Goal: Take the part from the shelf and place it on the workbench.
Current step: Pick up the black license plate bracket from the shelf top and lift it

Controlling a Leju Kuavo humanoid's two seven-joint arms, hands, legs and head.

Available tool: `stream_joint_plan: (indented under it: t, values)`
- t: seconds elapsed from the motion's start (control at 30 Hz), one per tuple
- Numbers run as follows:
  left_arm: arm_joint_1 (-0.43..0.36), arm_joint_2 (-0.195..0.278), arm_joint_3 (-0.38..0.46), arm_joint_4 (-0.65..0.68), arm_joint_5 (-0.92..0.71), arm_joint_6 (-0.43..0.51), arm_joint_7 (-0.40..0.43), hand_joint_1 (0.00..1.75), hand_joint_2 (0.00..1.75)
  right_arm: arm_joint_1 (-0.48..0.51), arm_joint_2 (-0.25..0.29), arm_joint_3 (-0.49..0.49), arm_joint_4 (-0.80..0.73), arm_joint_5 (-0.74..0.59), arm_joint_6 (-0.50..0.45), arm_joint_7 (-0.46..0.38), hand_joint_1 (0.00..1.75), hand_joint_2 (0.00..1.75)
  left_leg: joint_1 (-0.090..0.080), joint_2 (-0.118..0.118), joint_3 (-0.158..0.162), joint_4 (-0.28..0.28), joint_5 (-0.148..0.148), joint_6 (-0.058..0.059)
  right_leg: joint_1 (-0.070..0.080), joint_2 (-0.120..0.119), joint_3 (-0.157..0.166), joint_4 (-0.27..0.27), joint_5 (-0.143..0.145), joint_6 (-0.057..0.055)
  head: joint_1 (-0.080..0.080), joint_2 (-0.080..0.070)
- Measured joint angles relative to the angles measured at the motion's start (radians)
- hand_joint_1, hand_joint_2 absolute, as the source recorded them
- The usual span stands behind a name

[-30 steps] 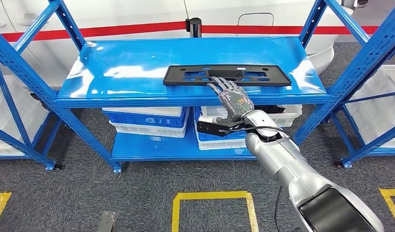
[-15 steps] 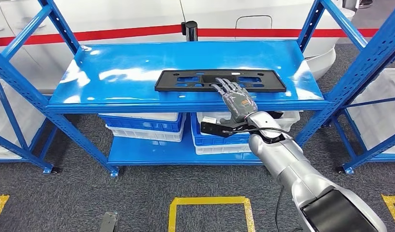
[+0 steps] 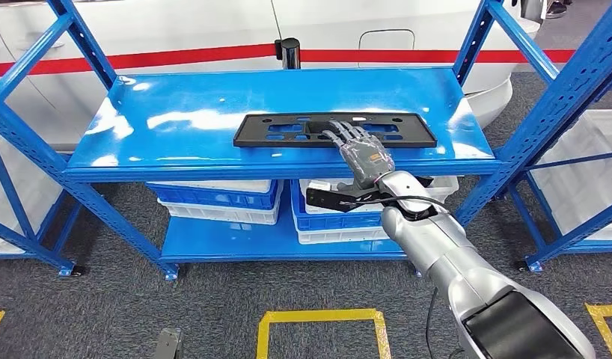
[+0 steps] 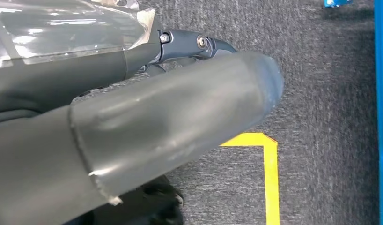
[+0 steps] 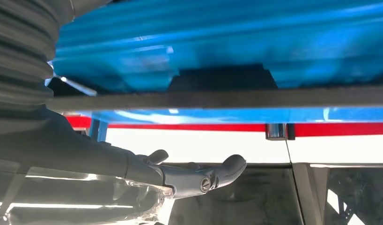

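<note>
Head view. The part (image 3: 334, 129), a flat black plastic plate, long and narrow, pierced by several slots and small holes, lies on the upper board of the blue shelf (image 3: 191, 112). It sits right of the board's middle and close to the front edge, with its long axis parallel to that edge.

The right hand (image 3: 360, 152) reaches over the front edge, palm down, and hovers above the part's near long side, somewhat right of the part's middle. Its fingers (image 3: 340, 135) are stretched forward, slightly apart, held above the plate's top face; nothing is pinched. The thumb has not hooked under the plate's near rim. The part therefore lies directly beneath and ahead of the fingers, and its length runs crosswise to the direction in which they point. A grip would thus probably close across the narrow width, not along the length.

Right wrist view. The plate's thin edge runs as a dark band across the picture, with the fingers (image 5: 213, 176) apart from it on one side.

Left wrist view. The left hand (image 4: 133, 136) hangs over grey carpet marked with yellow tape (image 4: 269, 164), well apart from the shelf. Its fingers are open. The right hand is plainly the nearer one.

The workbench is the destination.
</note>
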Motion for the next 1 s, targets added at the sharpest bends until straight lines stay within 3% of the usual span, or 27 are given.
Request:
stream_joint_plan:
  t: [0.07,0.1,0.13,0.2,0.23,0.27,0.3,0.37,0.4,0.47,0.57,0.63,0.7,0.73,0.77,0.8,0.83,0.9,0.93,1.0]
  values:
    - [-0.001,0.001,0.0,0.0,0.0,-0.002,0.0,0.0,0.0,-0.003,0.002,0.0,0.0,0.005,0.001,0.005,0.0,1.75,-0.006,0.001,0.062,-0.137,0.068,0.017,0.003,0.001,0.008,-0.001,-0.005,0.003,0.0,0.0]
    - [-0.002,0.0,0.001,0.0,-0.001,-0.004,0.0,0.0,0.0,-0.007,0.003,0.0,-0.001,0.009,0.002,0.009,0.0,1.75,-0.009,0.002,0.102,-0.217,0.102,0.031,0.006,0.0,-0.003,0.027,-0.022,0.008,0.001,0.0]
    - [-0.003,0.0,0.002,0.0,-0.001,-0.006,0.001,0.0,0.0,-0.01,0.002,0.0,-0.003,0.012,0.002,0.011,0.0,1.75,-0.013,0.003,0.126,-0.258,0.11,0.042,0.008,-0.002,-0.027,0.075,-0.044,0.013,0.002,0.0]
    - [-0.005,-0.002,0.004,0.0,-0.003,-0.011,0.001,0.0,0.0,-0.011,-0.004,-0.001,-0.005,0.015,0.003,0.016,0.0,1.75,-0.014,0.003,0.147,-0.285,0.111,0.056,0.011,-0.006,-0.105,0.216,-0.097,0.019,0.003,0.0]
    - [-0.005,-0.002,0.004,0.0,-0.003,-0.012,0.001,0.0,0.0,-0.006,-0.007,-0.001,-0.005,0.015,0.003,0.016,0.0,1.75,-0.014,0.002,0.149,-0.285,0.109,0.057,0.011,-0.006,-0.132,0.258,-0.106,0.022,0.003,0.0]
    - [-0.005,-0.003,0.004,0.0,-0.004,-0.014,0.001,0.0,0.0,-0.003,-0.009,-0.001,-0.005,0.015,0.003,0.016,0.0,1.75,-0.014,-0.001,0.15,-0.285,0.107,0.056,0.011,-0.006,-0.142,0.266,-0.1,0.028,0.003,0.0]
    - [-0.005,-0.005,0.004,0.0,-0.004,-0.014,0.001,0.0,0.0,0.0,-0.012,-0.001,-0.005,0.015,0.003,0.016,0.0,1.75,-0.014,-0.003,0.153,-0.284,0.104,0.054,0.01,-0.006,-0.132,0.234,-0.08,0.037,0.003,0.0]
    - [-0.004,-0.006,0.005,0.0,-0.004,-0.014,0.001,0.0,0.0,-0.001,-0.015,-0.001,-0.005,0.015,0.003,0.016,0.0,1.75,-0.015,-0.006,0.158,-0.279,0.095,0.046,0.006,-0.008,-0.07,0.097,-0.021,0.052,0.004,0.0]
    - [-0.005,-0.006,0.005,0.0,-0.004,-0.015,0.001,0.0,0.0,-0.002,-0.016,-0.001,-0.005,0.015,0.003,0.016,0.0,1.75,-0.017,-0.006,0.16,-0.275,0.088,0.04,0.004,-0.008,-0.041,0.038,0.001,0.051,0.003,0.0]
    - [-0.005,-0.006,0.005,0.0,-0.004,-0.017,0.001,0.0,0.0,-0.002,-0.016,-0.002,-0.006,0.017,0.004,0.017,0.0,1.75,-0.019,-0.005,0.161,-0.268,0.076,0.029,0.007,-0.008,-0.014,-0.012,0.017,0.035,-0.001,0.0]
    - [-0.006,-0.005,0.005,0.0,-0.006,-0.017,0.003,0.0,0.0,-0.003,-0.015,-0.003,-0.008,0.02,0.009,0.023,0.0,1.75,-0.011,-0.002,0.16,-0.256,0.062,0.013,0.006,-0.005,-0.006,-0.015,0.016,0.009,-0.004,0.0]
    - [-0.007,-0.006,0.005,0.0,-0.008,-0.016,0.005,0.0,0.0,-0.005,-0.013,-0.006,-0.011,0.021,0.013,0.025,0.0,1.75,-0.007,0.0,0.126,-0.182,0.025,0.002,-0.001,-0.004,0.003,-0.017,0.012,-0.004,-0.007,0.0]
    - [-0.008,-0.006,0.005,0.0,-0.008,-0.015,0.007,0.0,0.0,-0.004,-0.011,-0.007,-0.013,0.022,0.017,0.025,0.0,1.75,-0.004,0.0,0.048,-0.045,-0.025,-0.008,0.0,-0.004,0.012,-0.017,0.005,-0.012,-0.01,0.0]
    - [-0.008,-0.006,0.005,0.0,-0.008,-0.015,0.008,0.0,0.0,-0.003,-0.01,-0.007,-0.013,0.022,0.018,0.025,0.0,1.75,-0.003,0.0,0.012,0.008,-0.035,-0.011,0.0,-0.004,0.016,-0.016,0.0,-0.013,-0.01,0.0]
    - [-0.008,-0.006,0.005,0.0,-0.008,-0.015,0.009,0.0,0.0,-0.001,-0.01,-0.007,-0.013,0.022,0.018,0.025,0.0,1.75,-0.002,0.0,-0.009,0.027,-0.026,-0.011,0.001,-0.003,0.021,-0.016,-0.004,-0.013,-0.01,0.0]
    - [-0.008,-0.006,0.005,0.0,-0.008,-0.015,0.009,0.0,0.0,0.0,-0.01,-0.007,-0.013,0.022,0.018,0.025,0.0,1.75,-0.002,0.0,-0.009,0.003,0.005,-0.009,0.001,-0.002,0.028,-0.016,-0.009,-0.011,-0.01,0.0]
    - [-0.008,-0.006,0.005,0.0,-0.008,-0.015,0.009,0.0,0.0,0.0,-0.01,-0.007,-0.013,0.022,0.018,0.025,0.0,1.75,-0.002,0.0,0.011,-0.056,0.048,-0.004,0.002,-0.001,0.036,-0.017,-0.015,-0.009,-0.01,0.0]
    - [-0.008,-0.004,0.006,0.0,-0.005,-0.015,0.009,0.0,0.0,-0.003,-0.008,-0.007,-0.014,0.022,0.02,0.024,0.0,1.75,-0.007,0.001,0.071,-0.199,0.123,0.011,0.004,0.001,0.05,-0.018,-0.026,-0.003,-0.009,0.0]
    - [-0.008,-0.003,0.006,0.0,-0.003,-0.015,0.009,0.0,0.0,-0.004,-0.007,-0.007,-0.014,0.023,0.022,0.024,0.0,1.75,-0.011,0.002,0.09,-0.243,0.136,0.019,0.005,0.001,0.053,-0.019,-0.031,0.002,-0.009,0.0]
    - [-0.008,-0.002,0.007,0.0,0.0,-0.014,0.006,0.0,0.0,-0.005,-0.005,-0.007,-0.014,0.023,0.025,0.022,0.0,1.75,-0.019,0.002,0.102,-0.266,0.13,0.029,0.006,0.002,0.056,-0.023,-0.038,0.014,-0.009,0.0]
